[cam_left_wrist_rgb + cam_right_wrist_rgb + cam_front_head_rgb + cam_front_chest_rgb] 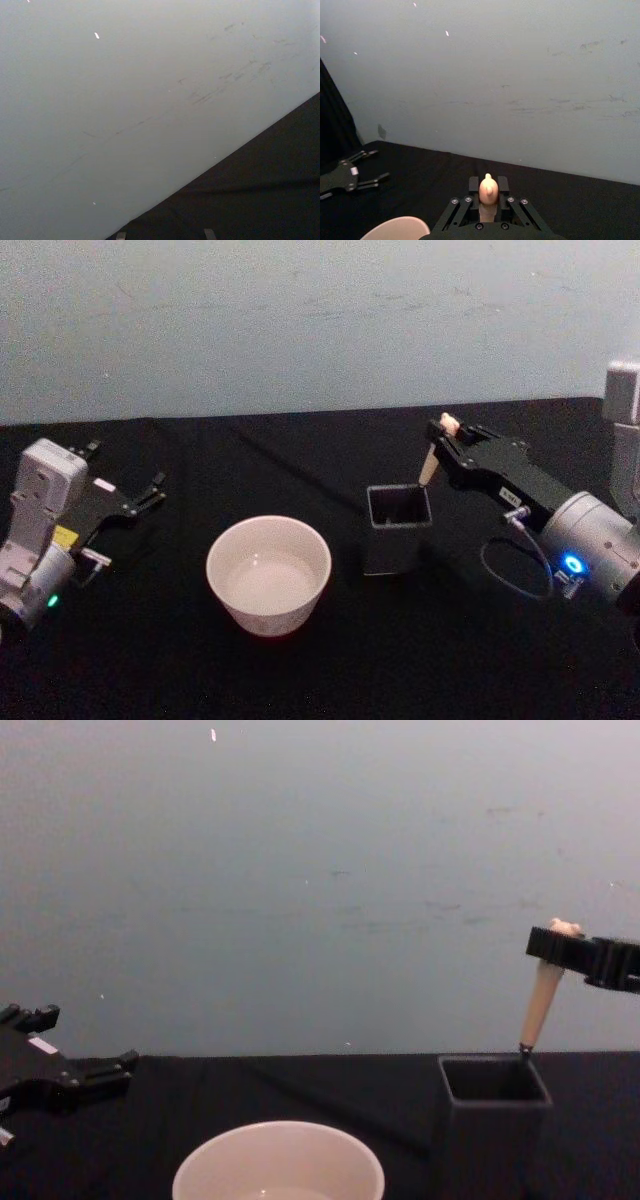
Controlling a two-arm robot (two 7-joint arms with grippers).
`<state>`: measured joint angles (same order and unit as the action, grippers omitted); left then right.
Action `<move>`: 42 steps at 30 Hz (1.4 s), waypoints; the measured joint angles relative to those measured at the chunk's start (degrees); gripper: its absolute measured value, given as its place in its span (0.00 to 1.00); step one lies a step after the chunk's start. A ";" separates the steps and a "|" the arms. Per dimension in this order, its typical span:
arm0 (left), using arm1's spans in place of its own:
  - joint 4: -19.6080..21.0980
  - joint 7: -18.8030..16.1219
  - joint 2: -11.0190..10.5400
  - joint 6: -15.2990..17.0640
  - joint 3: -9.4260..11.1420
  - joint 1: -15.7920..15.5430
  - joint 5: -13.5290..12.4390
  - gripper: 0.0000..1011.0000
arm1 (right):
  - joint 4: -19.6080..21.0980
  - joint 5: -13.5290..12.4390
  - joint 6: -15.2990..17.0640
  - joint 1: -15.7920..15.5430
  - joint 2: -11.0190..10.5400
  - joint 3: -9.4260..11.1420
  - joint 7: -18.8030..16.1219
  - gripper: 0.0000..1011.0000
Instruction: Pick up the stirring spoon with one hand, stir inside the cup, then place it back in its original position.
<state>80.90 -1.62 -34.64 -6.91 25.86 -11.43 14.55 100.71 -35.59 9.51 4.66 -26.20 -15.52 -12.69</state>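
The stirring spoon [428, 464] stands tilted in the dark grey square holder [398, 530], its beige handle rising from the holder's back right corner. My right gripper [446, 434] is shut on the top of the handle, just under the little bear head [488, 189]. In the chest view the spoon [541, 1005] leans up to the right gripper [560, 942] above the holder [495, 1120]; its bowl is hidden inside. The cream-white cup [268, 575] sits left of the holder. My left gripper [126, 470] rests open at the far left, away from both.
A black cloth covers the table [330, 680], with a pale wall [320, 320] close behind its far edge. A grey cable [515, 570] loops beside the right wrist. The cup's rim [395, 229] shows low in the right wrist view.
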 joint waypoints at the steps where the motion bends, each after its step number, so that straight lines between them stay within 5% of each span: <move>1: 0.00 0.00 0.00 0.00 0.00 0.00 0.00 0.99 | -1.37 0.12 0.10 0.96 0.34 -0.16 -0.27 0.21; 42: 0.00 0.00 0.00 0.00 0.00 0.00 0.00 0.99 | -8.37 3.18 2.39 4.71 2.62 -3.31 -3.00 0.21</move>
<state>80.90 -1.62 -34.65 -6.91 25.86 -11.43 14.55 92.35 -32.41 11.90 9.37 -23.58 -18.83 -15.68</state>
